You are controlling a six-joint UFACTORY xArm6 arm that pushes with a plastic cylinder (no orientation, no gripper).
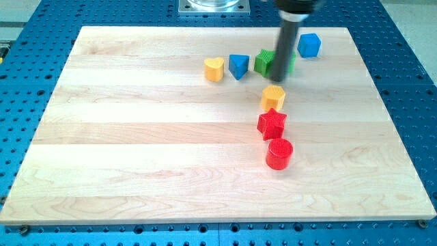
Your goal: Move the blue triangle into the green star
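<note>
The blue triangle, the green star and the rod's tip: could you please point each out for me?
blue triangle (pixel 237 65), camera view, on its front face.
green star (pixel 263 62), camera view, on the part left of the rod.
my tip (pixel 278 77), camera view, at the rod's very end.

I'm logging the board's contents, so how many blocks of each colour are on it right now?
Yellow: 2, heart and hexagon
Blue: 2, triangle and cube
Red: 2, star and cylinder
Green: 1, star, partly behind my tip
Total: 7 blocks
</note>
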